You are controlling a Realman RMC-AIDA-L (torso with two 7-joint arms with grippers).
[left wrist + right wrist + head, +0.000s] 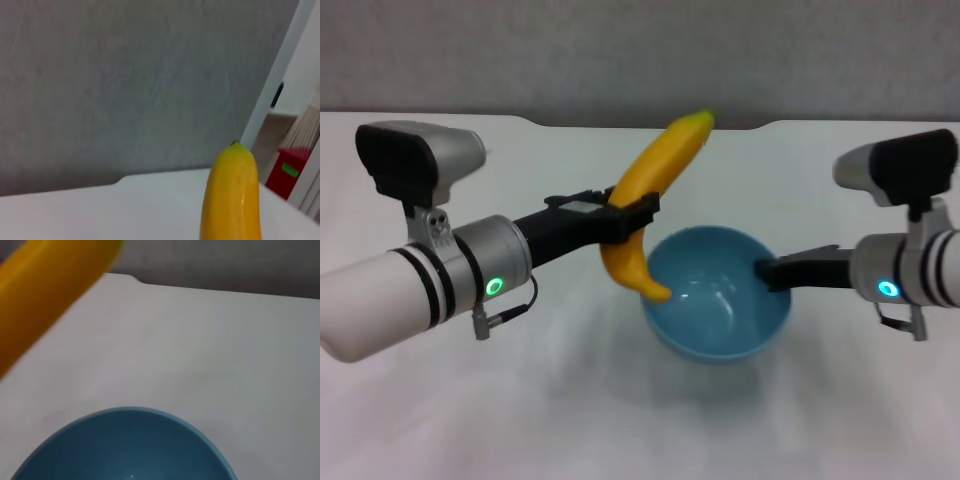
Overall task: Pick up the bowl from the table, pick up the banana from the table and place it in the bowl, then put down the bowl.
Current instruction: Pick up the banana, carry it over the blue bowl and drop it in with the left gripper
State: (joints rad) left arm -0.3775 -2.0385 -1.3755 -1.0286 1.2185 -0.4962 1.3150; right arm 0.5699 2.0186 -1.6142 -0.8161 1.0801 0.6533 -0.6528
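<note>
In the head view my left gripper is shut on the yellow-orange banana and holds it steeply tilted above the white table. Its lower end hangs over the near-left rim of the light-blue bowl. My right gripper is shut on the bowl's right rim and holds the bowl just above the table. The banana's upper part shows in the left wrist view and in the right wrist view. The bowl shows in the right wrist view.
The table's far edge with its shallow notch meets a grey wall. In the left wrist view a red box stands on the floor beyond the table's side.
</note>
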